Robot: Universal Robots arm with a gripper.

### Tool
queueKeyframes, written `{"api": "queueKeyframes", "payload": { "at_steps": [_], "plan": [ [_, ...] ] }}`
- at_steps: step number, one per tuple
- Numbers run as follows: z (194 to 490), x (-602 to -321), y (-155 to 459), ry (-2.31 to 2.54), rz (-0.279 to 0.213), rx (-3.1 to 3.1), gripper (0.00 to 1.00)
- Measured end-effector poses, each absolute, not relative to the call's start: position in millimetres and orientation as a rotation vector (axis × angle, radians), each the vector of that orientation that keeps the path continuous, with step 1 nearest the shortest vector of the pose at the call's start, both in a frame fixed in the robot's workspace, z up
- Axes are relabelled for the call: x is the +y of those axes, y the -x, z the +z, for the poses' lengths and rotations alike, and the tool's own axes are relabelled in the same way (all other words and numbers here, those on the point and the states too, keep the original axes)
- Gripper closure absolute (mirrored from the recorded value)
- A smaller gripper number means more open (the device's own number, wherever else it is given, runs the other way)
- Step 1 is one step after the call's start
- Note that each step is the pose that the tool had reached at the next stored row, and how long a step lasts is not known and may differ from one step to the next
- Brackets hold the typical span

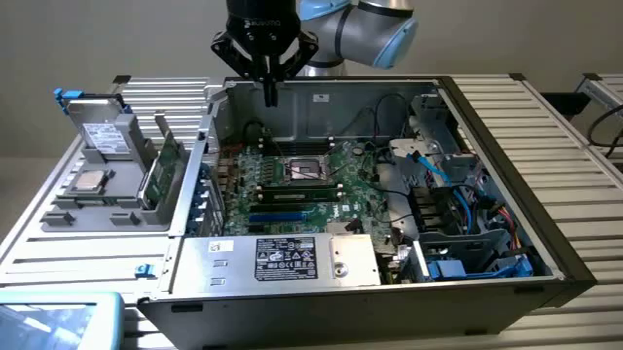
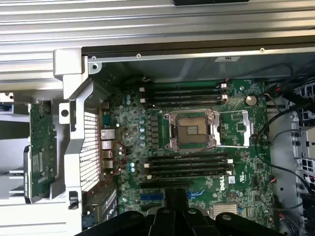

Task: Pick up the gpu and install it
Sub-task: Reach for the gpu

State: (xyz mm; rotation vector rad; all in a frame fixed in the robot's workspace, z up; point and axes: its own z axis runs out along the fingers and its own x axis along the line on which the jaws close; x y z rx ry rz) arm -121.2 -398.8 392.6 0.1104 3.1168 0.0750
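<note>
Looking at black-and-silver tower PC case (image 1: 331, 109), lying on its side w/ top panel off, on slatted silver metal table (image 1: 574, 168). Leaving free room above green motherboard (image 1: 292, 189) and its empty square CPU socket (image 1: 306, 169). Crowding the case interior on the exterior view's right: blue cables (image 1: 431, 169) and drive bays. Sitting along the near edge inside: silver power-supply box (image 1: 292, 259).

Standing just beside the case, on the exterior view's left: grey plastic parts holder (image 1: 98, 215). Keeping in its slots the gpu (image 1: 160, 171), a flat rectangular card w/ green circuit board, standing on edge at the holder's side nearest the case wall. Also lying flat in the holder: small square silver processor chip (image 1: 87, 182).

Hanging above the far-left part of the case, over the motherboard's far edge and well apart from the gpu: black gripper (image 1: 271, 95). Jaws pressing together to a point, gripping nothing, touching nothing.
</note>
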Motion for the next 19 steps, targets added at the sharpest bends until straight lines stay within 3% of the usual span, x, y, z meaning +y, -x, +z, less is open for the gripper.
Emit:
{"api": "queueKeyframes", "payload": {
  "at_steps": [19],
  "plan": [
    [392.6,-398.8,132.1,-0.11,0.075,3.115,0.88]
  ]
}}
